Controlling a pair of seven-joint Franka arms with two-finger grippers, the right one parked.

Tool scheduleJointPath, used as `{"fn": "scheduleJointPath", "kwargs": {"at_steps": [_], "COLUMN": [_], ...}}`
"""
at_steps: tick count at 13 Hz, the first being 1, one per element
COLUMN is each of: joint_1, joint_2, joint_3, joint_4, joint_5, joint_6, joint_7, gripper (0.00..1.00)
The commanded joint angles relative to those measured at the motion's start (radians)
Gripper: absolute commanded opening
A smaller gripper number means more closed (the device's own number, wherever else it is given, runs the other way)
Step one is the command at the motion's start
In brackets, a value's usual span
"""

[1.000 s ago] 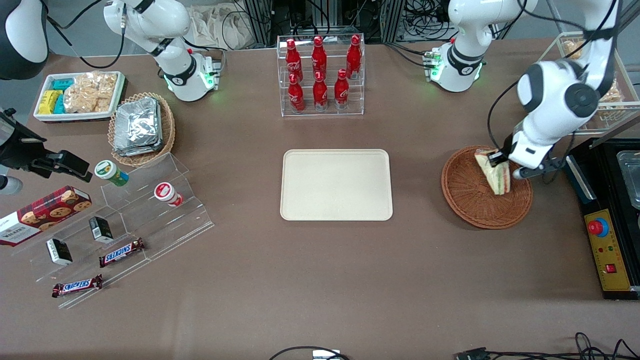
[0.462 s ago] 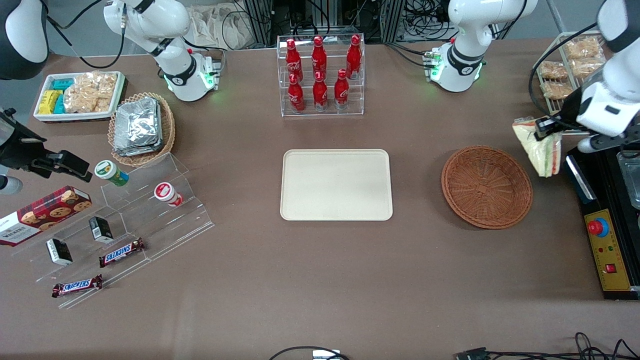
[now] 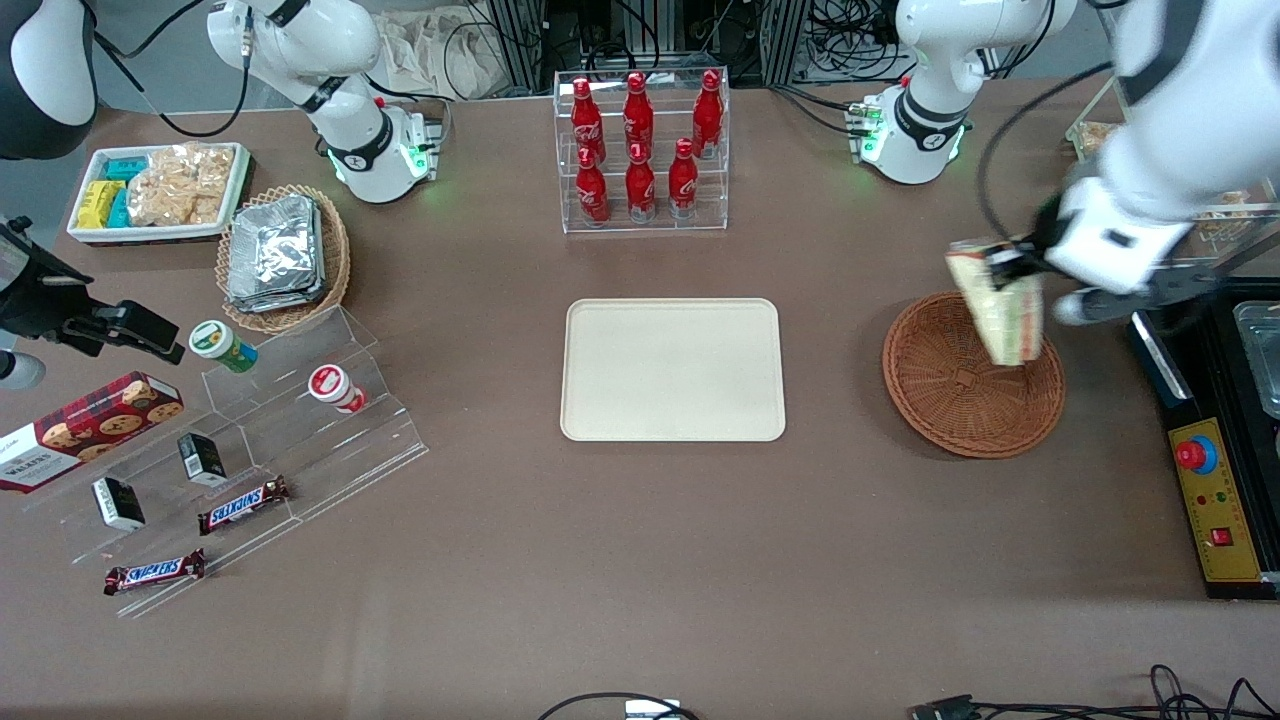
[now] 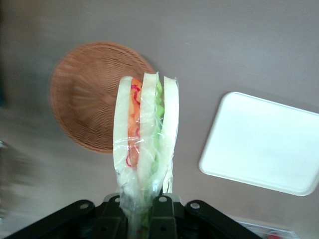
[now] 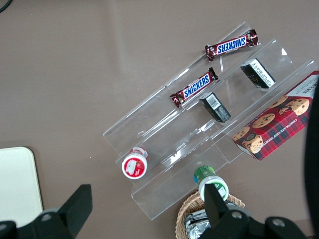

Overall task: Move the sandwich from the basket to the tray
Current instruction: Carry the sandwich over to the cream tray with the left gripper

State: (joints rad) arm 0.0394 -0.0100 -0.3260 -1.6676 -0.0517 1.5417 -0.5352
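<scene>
- Gripper [image 3: 1010, 262] clamps the clear-wrapped, triangular white-bread sandwich [image 3: 1000, 305] by one end, aloft over the basket [image 3: 940, 400].
- Basket: round, reddish woven wicker, nothing inside.
- Tray [image 3: 672, 370]: smooth cream rectangle beside the basket, bare.

- Illumination even and bright overhead across the table [image 3: 640, 560]; shadows soft and short.
- Gripper [image 3: 1003, 262] raised above the basket [image 3: 960, 410], closed on the sandwich [image 3: 1000, 305]; arm and sandwich smeared by motion blur.
- Wrist view: sandwich [image 4: 145, 134] sharp, basket [image 4: 89, 94] streaked, tray [image 4: 264, 144] overexposed beside the gripper [image 4: 142, 206].
- Mild glare on the acrylic bottle rack [image 3: 641, 215].
</scene>
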Motion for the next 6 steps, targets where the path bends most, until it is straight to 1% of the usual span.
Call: {"fn": "scheduleJointPath", "kwargs": {"at_steps": [1,2,3,4,6], "joint_1": [-0.010,-0.015,-0.019,-0.048,-0.107], "joint_2": [0.117,0.161,0.212,0.244,0.295], "joint_3": [-0.161,-0.235,-0.281,-0.318,-0.326], "joint_4": [0.129,0.167,0.193,0.203,0.200], "joint_5": [0.006,0.013,0.032,0.077,0.142], "joint_6": [-0.015,0.014,0.053,0.083,0.121], "joint_7": [-0.222,-0.297,-0.366,-0.406,-0.422], "gripper": [0.08,0.08,0.08,0.08,0.08]}}
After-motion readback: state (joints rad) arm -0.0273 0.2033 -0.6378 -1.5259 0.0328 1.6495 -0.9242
